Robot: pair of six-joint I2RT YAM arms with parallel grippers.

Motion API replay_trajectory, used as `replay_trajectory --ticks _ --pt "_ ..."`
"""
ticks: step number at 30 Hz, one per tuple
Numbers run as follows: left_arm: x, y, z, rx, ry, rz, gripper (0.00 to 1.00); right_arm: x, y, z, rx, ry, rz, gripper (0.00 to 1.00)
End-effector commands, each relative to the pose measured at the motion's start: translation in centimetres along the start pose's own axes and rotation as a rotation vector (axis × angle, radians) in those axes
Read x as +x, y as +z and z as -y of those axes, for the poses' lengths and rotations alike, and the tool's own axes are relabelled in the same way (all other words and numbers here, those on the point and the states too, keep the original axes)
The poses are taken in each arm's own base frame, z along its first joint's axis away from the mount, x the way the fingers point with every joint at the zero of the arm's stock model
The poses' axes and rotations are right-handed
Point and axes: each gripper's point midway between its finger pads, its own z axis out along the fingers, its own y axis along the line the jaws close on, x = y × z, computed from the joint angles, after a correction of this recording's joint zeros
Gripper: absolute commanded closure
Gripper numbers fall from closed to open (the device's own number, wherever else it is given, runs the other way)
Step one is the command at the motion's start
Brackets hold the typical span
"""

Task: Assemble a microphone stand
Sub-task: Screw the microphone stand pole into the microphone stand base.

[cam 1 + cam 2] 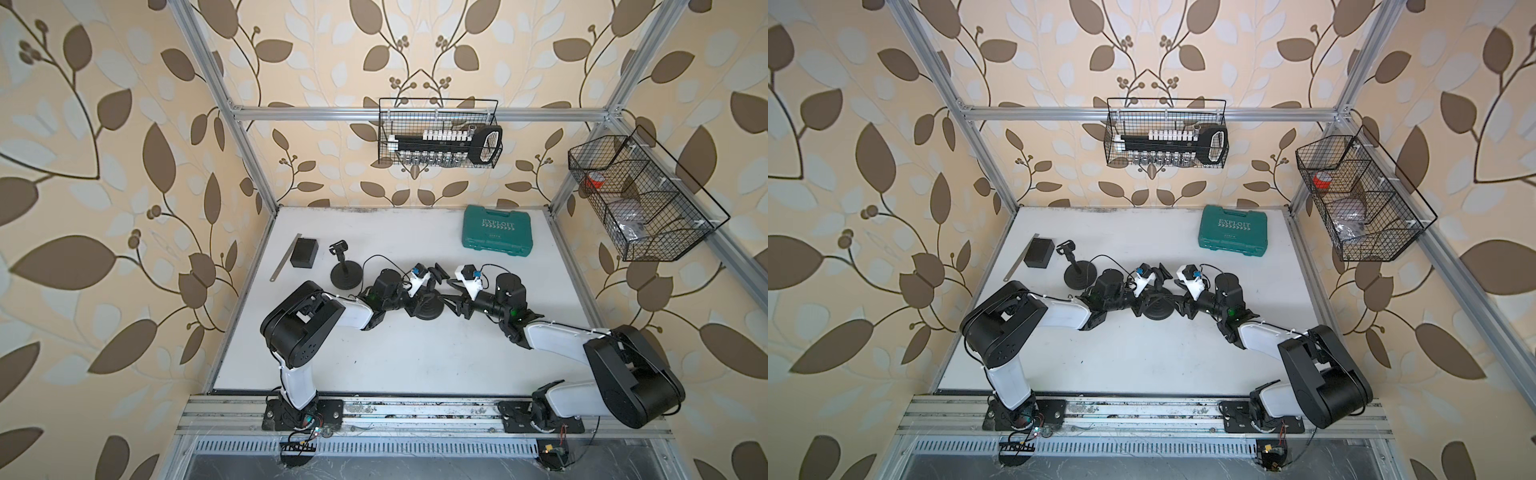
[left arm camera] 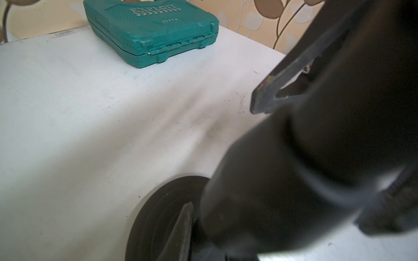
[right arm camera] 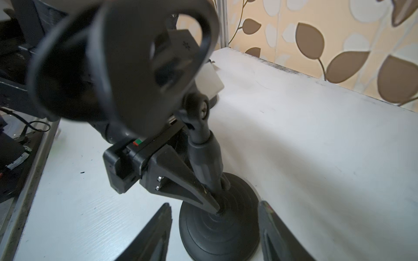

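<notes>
White surface (image 1: 415,361) inside a metal-framed cell with leaf-patterned walls.
Two microphone stands: the centre stand (image 3: 203,153) has its stem pinched in the left claw (image 3: 220,195), with the right claw (image 1: 451,306) spread wide close by its base; the second stand (image 1: 345,277) is upright to its left. Two baskets: rear wire basket (image 1: 388,124) upper centre, side wire basket (image 1: 673,237) upper right. One green case (image 1: 498,228), one black box (image 1: 304,252), one ruler (image 1: 286,257).

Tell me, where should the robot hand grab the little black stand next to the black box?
Grip the small black round-based microphone stand by its thin upright post, between the wide flat base and the clip on top. Come in level from the robot's side: the black rectangular box sits close on its left.
</notes>
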Motion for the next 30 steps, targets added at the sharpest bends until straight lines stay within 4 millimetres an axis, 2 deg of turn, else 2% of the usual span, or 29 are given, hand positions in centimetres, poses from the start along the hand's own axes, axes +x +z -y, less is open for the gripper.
replay_trajectory --ticks 1,9,12,16,20,25,28,30 --pt "1.2 0.6 -0.3 -0.012 -0.024 -0.042 0.95 -1.2 0.9 -0.6 -0.094 -0.043 0.020 0.41" --pt "1.4 0.6 -0.3 -0.009 -0.037 -0.040 0.95 -2.1 2.6 -0.8 -0.197 -0.051 0.033 0.46" --pt "1.4 0.7 -0.2 -0.007 -0.040 -0.038 0.95 -2.3 3.1 -0.8 -0.225 -0.047 0.042 0.54" --pt "1.3 0.7 -0.3 -0.006 -0.042 -0.037 0.94 -2.3 3.6 -0.7 -0.236 -0.053 0.050 0.58" --pt "1.4 0.8 -0.3 -0.003 -0.042 -0.038 0.95 -2.2 3.8 -0.7 -0.234 -0.057 0.062 0.77" --pt "1.3 0.9 -0.3 -0.005 -0.045 -0.036 0.94 -1.5 4.1 -0.7 -0.215 -0.054 0.053 0.84" --pt "1.1 0.7 -0.3 -0.005 -0.046 -0.031 0.93 -0.5 4.3 -0.5 -0.146 -0.055 0.041 1.00" --pt "0.9 0.6 -0.2 -0.001 -0.051 -0.025 0.91 0.4 4.6 -0.1 -0.067 -0.053 0.022 1.00"
